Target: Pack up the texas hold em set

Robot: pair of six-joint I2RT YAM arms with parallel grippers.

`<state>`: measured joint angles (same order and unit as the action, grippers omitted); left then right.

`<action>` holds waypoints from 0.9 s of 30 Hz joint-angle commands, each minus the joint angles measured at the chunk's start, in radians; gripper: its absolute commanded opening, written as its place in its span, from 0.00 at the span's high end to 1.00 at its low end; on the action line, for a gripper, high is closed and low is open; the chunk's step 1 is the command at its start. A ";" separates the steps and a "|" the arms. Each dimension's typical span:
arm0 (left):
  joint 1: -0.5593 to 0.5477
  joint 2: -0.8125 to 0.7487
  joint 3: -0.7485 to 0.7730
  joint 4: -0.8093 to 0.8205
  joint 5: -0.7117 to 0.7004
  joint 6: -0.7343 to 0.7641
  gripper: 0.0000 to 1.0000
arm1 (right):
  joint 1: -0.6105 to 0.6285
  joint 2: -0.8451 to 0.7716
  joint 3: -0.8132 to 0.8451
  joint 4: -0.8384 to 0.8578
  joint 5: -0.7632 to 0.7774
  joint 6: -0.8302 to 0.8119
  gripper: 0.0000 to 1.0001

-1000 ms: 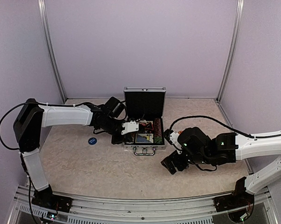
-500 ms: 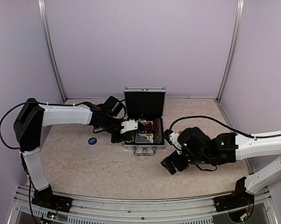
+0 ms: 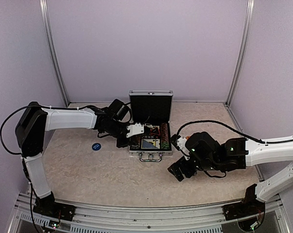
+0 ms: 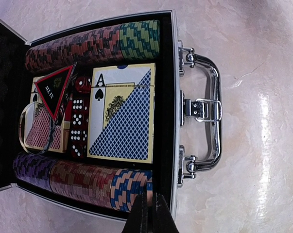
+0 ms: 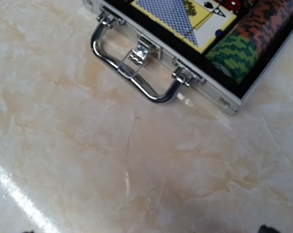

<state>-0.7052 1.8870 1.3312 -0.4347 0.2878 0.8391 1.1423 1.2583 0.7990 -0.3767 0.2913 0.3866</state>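
Note:
The silver case [image 3: 149,151] lies open at the table's middle, its black-lined lid [image 3: 150,107] standing up. Seen from the left wrist, it holds two rows of striped chips [image 4: 88,46], a blue-backed card deck [image 4: 122,114], red dice [image 4: 78,126] and a black-and-red triangle [image 4: 54,92]. My left gripper [image 4: 151,213] is shut, its tips against the last blue chip [image 4: 155,187] of the near row, by the case wall [image 4: 174,73]. My right gripper [image 3: 178,172] hangs open over bare table right of the case handle [image 5: 131,77], nothing between its fingers.
A blue round disc [image 3: 96,146] lies on the table left of the case, under the left arm. Both arms reach in from the sides. Walls with metal posts close the back and sides of the marble-look table [image 3: 112,174].
My left gripper has shifted slightly toward the back along the case's left side. The right arm has not moved.

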 commanded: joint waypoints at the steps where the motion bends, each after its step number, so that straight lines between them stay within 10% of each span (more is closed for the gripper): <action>1: 0.007 0.031 0.041 0.018 0.001 0.002 1.00 | -0.007 -0.006 -0.009 -0.001 -0.009 0.002 0.00; 9: 0.007 0.043 0.040 0.021 -0.011 0.001 0.98 | -0.007 -0.016 -0.011 -0.005 -0.006 0.006 0.00; 18: 0.007 0.041 0.036 0.029 -0.031 -0.012 0.53 | -0.009 -0.020 -0.012 -0.008 -0.005 0.007 0.00; 27: 0.007 -0.005 0.029 0.070 -0.113 -0.050 0.46 | -0.015 -0.086 -0.026 -0.030 0.017 0.036 0.00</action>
<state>-0.7052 1.9221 1.3510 -0.4038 0.2150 0.8120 1.1419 1.2201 0.7876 -0.3840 0.2951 0.3981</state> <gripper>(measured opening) 0.529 0.995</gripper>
